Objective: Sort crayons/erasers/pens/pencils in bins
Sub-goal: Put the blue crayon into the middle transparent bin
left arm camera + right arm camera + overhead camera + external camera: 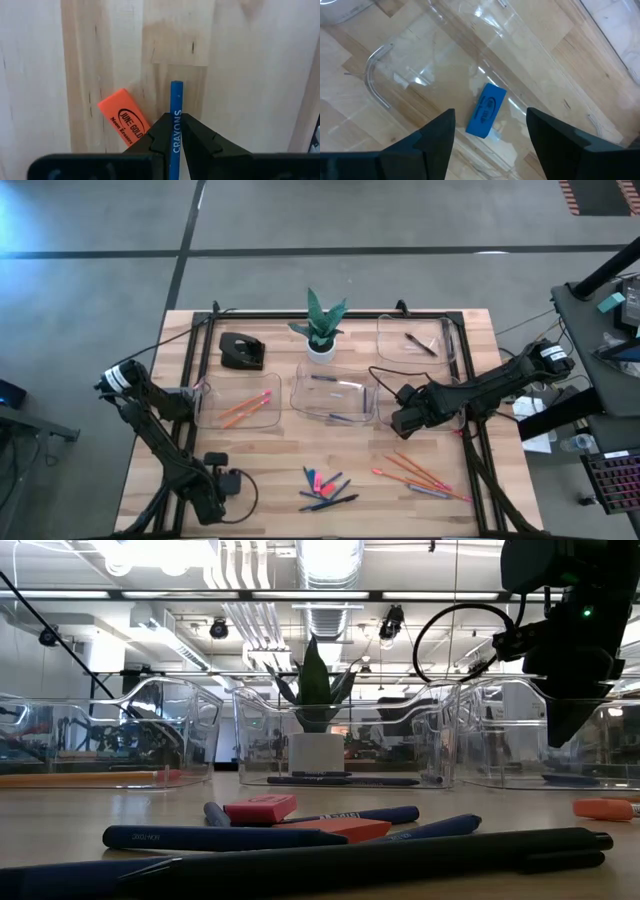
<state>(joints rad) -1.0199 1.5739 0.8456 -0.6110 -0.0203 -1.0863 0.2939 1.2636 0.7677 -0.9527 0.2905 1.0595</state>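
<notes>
Near the worktop's front left corner, the left gripper (176, 131) is clamped on a blue crayon (176, 120), with an orange eraser (123, 117) lying just beside it on the wood. Toward the right edge, the right gripper (490, 132) hangs with its fingers spread wide above a clear bin (377, 87) that has a blue eraser (486, 110) lying in it. Pencils (415, 472) lie near the front right; pens (330, 500) and erasers sit mid-front.

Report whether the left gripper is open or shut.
Shut. The left gripper has its fingers pressed against a blue crayon, above the table.
</notes>
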